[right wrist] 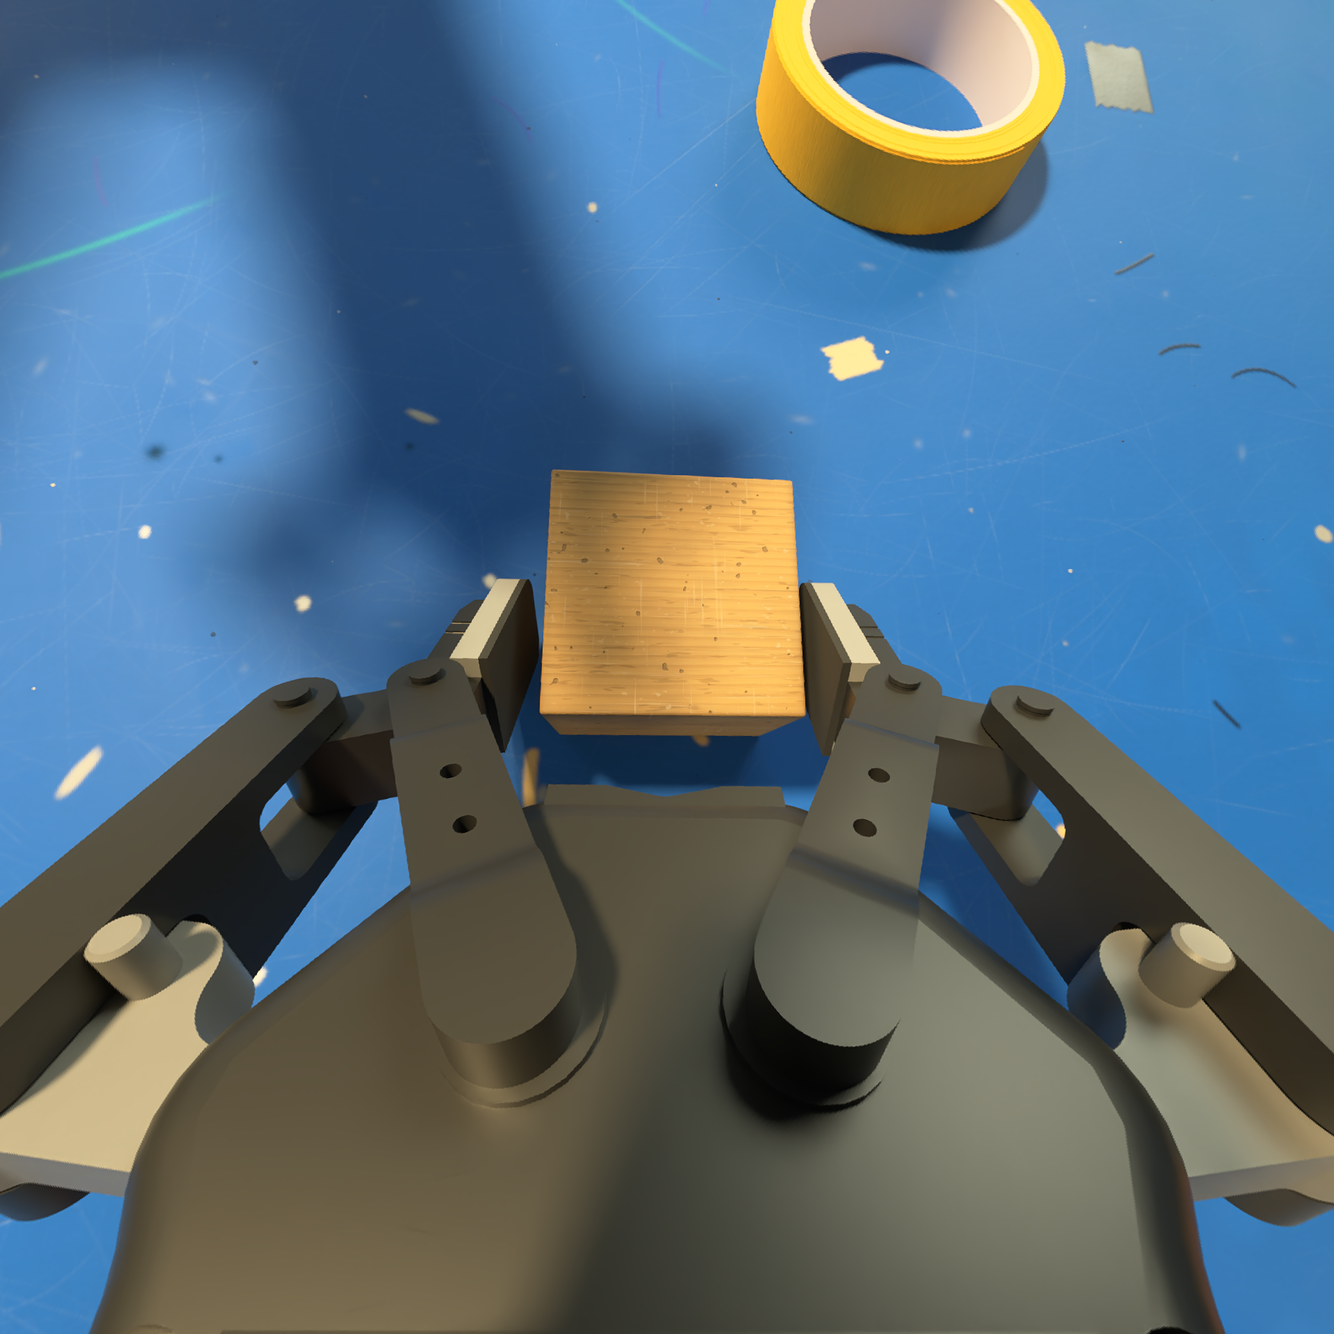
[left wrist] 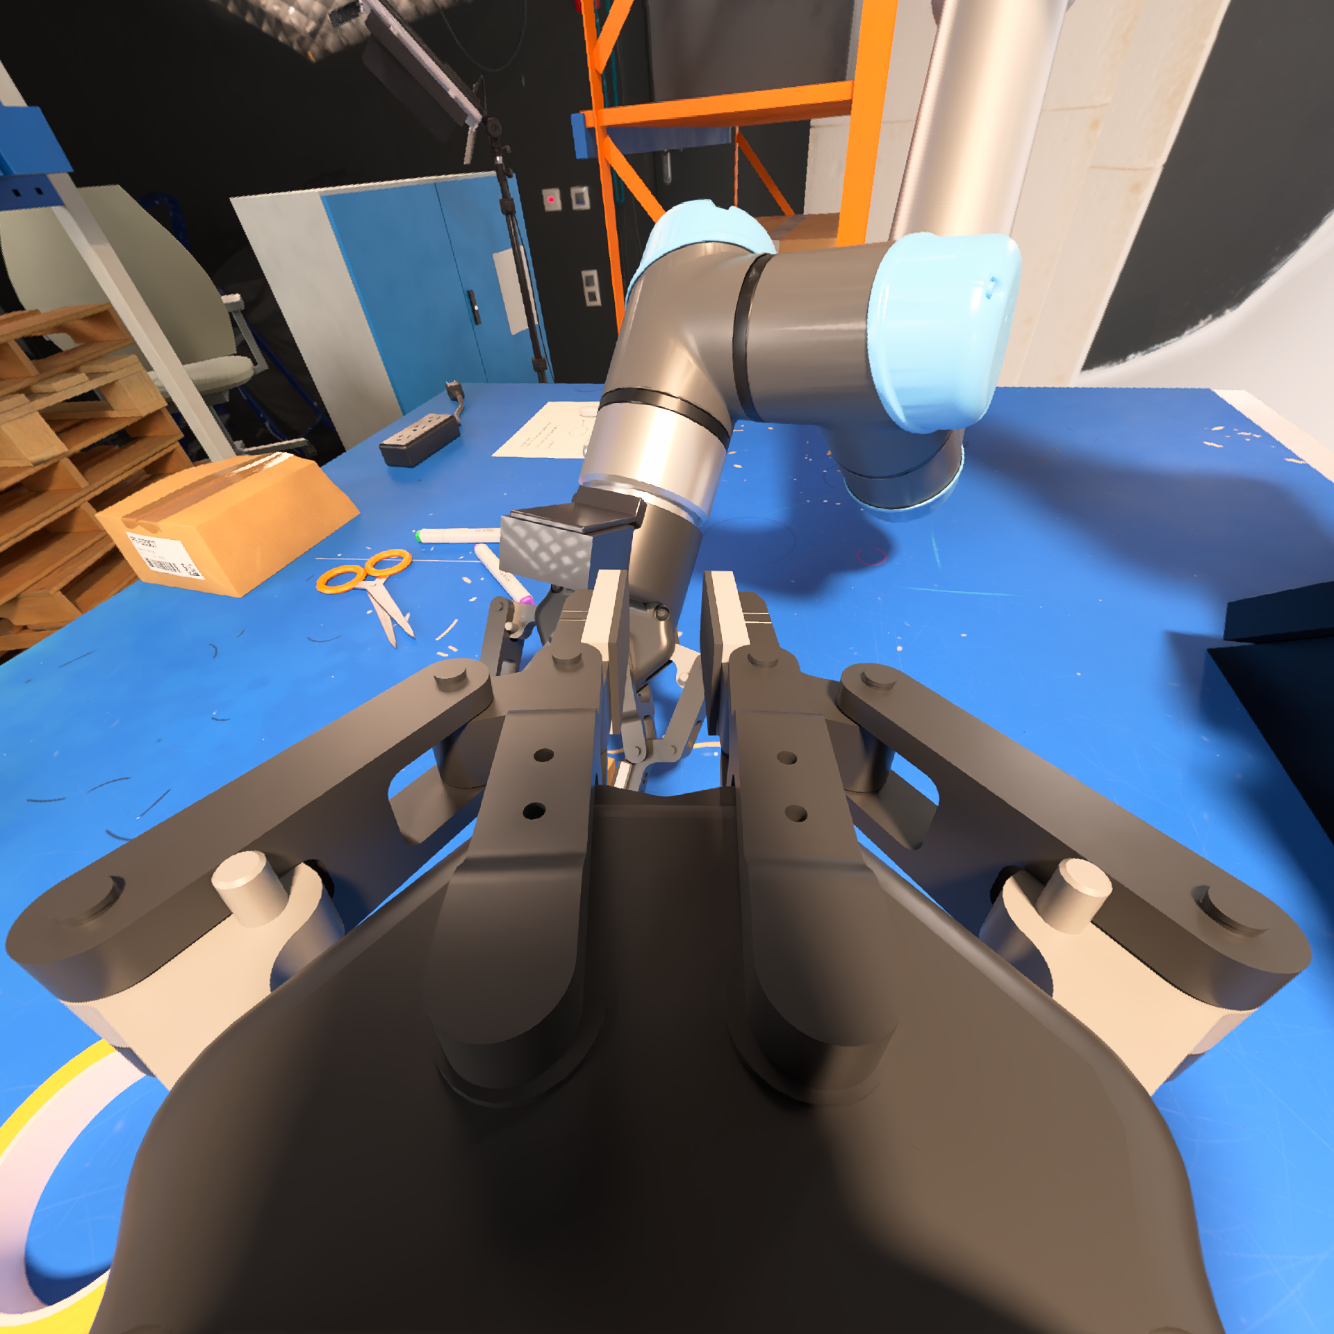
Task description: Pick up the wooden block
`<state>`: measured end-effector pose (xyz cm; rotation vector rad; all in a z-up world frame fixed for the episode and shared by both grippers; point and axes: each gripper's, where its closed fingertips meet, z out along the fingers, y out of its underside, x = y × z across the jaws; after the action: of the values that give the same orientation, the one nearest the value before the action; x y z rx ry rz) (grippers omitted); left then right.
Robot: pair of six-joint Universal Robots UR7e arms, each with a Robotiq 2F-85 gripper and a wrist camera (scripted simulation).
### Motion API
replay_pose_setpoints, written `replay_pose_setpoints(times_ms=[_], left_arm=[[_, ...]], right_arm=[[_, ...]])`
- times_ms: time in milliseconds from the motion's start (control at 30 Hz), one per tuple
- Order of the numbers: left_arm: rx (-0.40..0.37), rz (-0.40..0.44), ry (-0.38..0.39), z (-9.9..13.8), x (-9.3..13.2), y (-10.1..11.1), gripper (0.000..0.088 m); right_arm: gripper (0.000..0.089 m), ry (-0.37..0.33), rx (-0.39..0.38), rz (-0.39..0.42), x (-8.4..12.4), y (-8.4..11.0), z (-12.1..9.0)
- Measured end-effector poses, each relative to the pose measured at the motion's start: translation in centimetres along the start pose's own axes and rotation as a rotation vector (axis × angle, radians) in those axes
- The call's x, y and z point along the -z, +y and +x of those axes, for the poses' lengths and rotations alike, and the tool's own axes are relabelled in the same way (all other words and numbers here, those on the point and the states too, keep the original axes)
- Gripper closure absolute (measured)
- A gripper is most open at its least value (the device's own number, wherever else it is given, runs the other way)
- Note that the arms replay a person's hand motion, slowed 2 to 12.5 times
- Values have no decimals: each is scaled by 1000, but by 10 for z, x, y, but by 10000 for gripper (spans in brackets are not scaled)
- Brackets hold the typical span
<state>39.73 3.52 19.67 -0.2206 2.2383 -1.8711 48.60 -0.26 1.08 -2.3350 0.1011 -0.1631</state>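
The wooden block (right wrist: 671,599) is a light-brown cube between the fingers of my right gripper (right wrist: 670,650) in the right wrist view. Both pads stand just clear of its sides, so the gripper is still open around it, over the blue table (right wrist: 289,433). In the left wrist view the right arm (left wrist: 722,361) reaches down to the table, and its gripper (left wrist: 653,743) shows small behind my left fingers; the block is almost hidden there. My left gripper (left wrist: 664,613) is empty, with a gap between its pads, above the table.
A yellow tape roll (right wrist: 888,166) lies beyond the block, to the right; it also shows at the left wrist view's lower left (left wrist: 43,1126). A cardboard box (left wrist: 224,520), orange scissors (left wrist: 375,585), markers (left wrist: 455,535), a power strip (left wrist: 419,437) and a paper sheet (left wrist: 548,429) lie farther off.
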Motion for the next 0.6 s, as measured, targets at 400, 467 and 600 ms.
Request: replay_pose_setpoints(times_ms=[400, 467, 600], left_arm=[[1, -3, 8, 1, -2, 1, 699], [1, -2, 8, 1, -2, 1, 699], [0, -1, 7, 2, -1, 1, 700]], right_arm=[[335, 2, 44, 22, -3, -6, -1], [335, -3, 47, 22, -4, -6, -2], [336, -22, 48, 29, -4, -7, -5]])
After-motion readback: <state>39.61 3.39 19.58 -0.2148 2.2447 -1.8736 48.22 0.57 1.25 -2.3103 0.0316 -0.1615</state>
